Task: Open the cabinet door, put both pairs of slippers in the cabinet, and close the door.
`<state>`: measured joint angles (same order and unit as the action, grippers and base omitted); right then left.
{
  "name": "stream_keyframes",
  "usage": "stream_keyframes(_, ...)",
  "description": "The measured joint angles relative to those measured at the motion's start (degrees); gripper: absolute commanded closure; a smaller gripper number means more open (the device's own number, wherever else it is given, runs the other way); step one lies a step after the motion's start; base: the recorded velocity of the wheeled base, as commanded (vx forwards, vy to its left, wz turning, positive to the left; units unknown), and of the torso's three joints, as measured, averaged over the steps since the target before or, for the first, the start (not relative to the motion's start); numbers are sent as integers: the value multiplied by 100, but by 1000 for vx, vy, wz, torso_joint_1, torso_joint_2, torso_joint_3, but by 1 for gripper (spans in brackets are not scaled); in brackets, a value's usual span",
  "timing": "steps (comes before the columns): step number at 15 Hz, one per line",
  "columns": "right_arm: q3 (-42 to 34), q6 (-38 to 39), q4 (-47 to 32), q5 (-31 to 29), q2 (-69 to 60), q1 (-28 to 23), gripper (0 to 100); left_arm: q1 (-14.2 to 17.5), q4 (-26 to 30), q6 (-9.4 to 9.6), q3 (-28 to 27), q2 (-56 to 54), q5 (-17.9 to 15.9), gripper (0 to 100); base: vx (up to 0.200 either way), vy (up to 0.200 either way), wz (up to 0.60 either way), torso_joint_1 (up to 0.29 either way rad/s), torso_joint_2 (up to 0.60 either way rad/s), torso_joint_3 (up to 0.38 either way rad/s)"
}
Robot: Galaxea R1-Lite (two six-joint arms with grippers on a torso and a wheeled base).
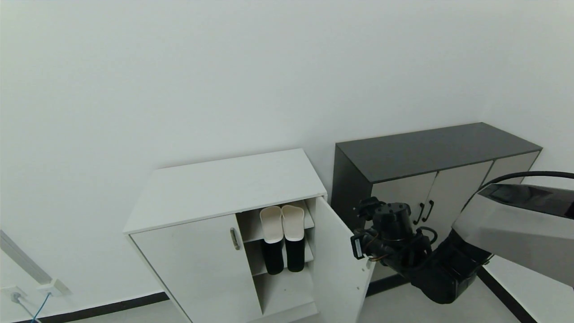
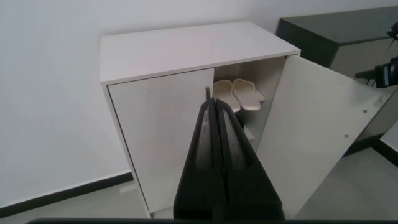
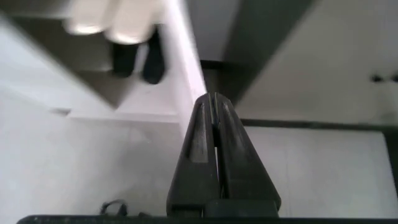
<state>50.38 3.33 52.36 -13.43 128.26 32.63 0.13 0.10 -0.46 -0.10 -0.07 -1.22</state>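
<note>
The white cabinet (image 1: 224,184) has its left door shut and its right door (image 1: 338,260) swung wide open. Inside, a cream pair of slippers (image 1: 282,222) lies on the upper shelf, and a black pair (image 1: 284,255) is on the shelf below. My right arm (image 1: 390,237) is beside the outer face of the open door. My right gripper (image 3: 214,96) is shut and holds nothing, its tips close to the door's free edge (image 3: 186,68). My left gripper (image 2: 214,102) is shut and empty, out in front of the closed left door, with the cream slippers (image 2: 239,93) beyond it.
A dark-topped cabinet (image 1: 430,148) with grey doors stands against the wall right of the white one, just behind my right arm. Wall sockets with a cable (image 1: 18,294) sit low at the far left. Bare floor lies before the cabinets.
</note>
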Motion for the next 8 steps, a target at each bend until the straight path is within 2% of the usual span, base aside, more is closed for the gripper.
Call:
stream_keyframes(4, -389, -351, 123, 28, -455, 138, 100, 0, 0, -5, 0, 0, 10, 100, 0, 0, 0, 0, 0, 0)
stream_keyframes(8, -549, -384, 260, 30, -612, 165, 100, 2, 0, -5, 0, 0, 7, 100, 0, 0, 0, 0, 0, 0)
